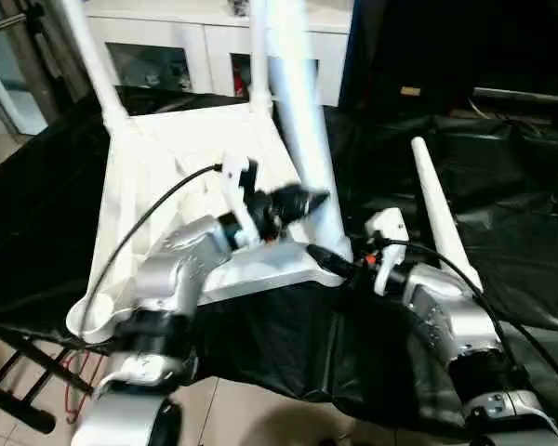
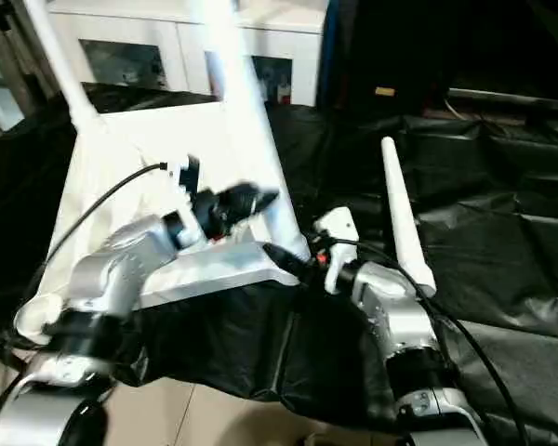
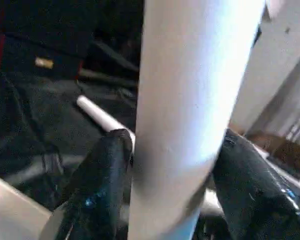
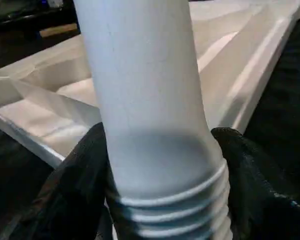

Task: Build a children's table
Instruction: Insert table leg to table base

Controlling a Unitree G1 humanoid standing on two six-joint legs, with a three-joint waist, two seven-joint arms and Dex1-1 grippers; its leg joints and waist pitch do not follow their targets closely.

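The white tabletop (image 1: 158,186) lies upside down on black cloth. A thick white leg (image 1: 302,121) stands upright at its near right corner. My right gripper (image 1: 325,258) is shut on this leg's threaded base (image 4: 155,210), one black finger (image 4: 65,195) on each side. Higher up, my left gripper (image 1: 307,200) is open around the same leg (image 3: 190,100), whose shaft runs between the fingers (image 3: 100,185); I cannot tell whether they touch it. Two more legs (image 1: 93,56) rise from the far corners. A loose leg (image 1: 439,218) lies on the cloth to the right.
Crumpled black cloth (image 1: 511,186) covers the work surface. A white glass-fronted cabinet (image 1: 167,51) stands behind the tabletop. Black stand bars (image 1: 19,395) and bare floor show at the near left, below the tabletop's overhanging corner.
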